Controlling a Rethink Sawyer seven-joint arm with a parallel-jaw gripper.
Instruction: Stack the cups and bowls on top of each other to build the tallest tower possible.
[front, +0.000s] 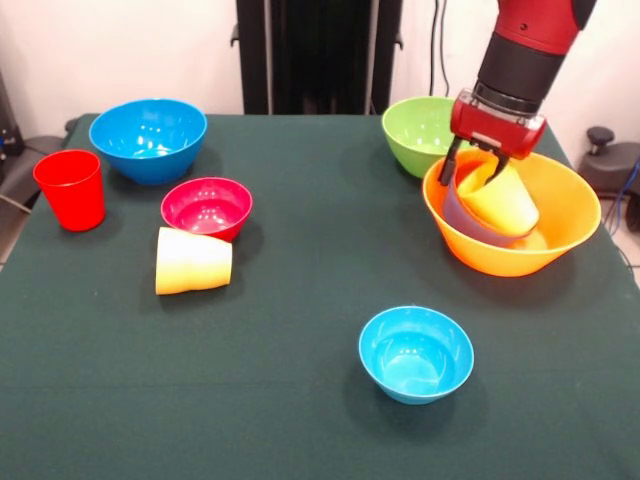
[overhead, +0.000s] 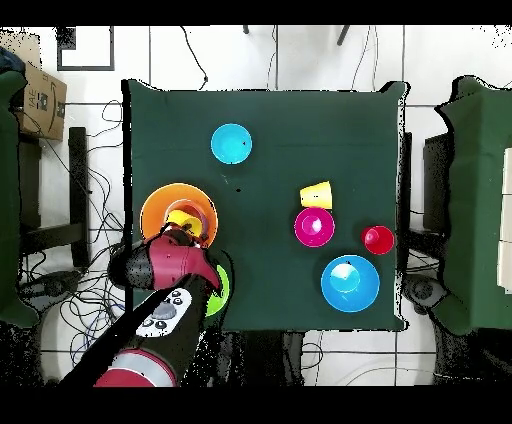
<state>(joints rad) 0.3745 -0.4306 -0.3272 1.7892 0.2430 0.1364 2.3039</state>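
Big orange bowl (front: 560, 235) at the table (front: 300, 400) edge holds a purplish bowl (front: 462, 215) with a tilted yellow cup (front: 500, 200) inside. Gripper (front: 478, 165) sits over the cup rim, fingers spread wide; grip unclear. Green bowl (front: 415, 130) just behind. Blue bowl (front: 148, 138), crimson bowl (front: 207, 207), light-blue bowl (front: 416, 353), red cup (front: 71, 188), tipped yellow cup (front: 192, 261) scattered apart.
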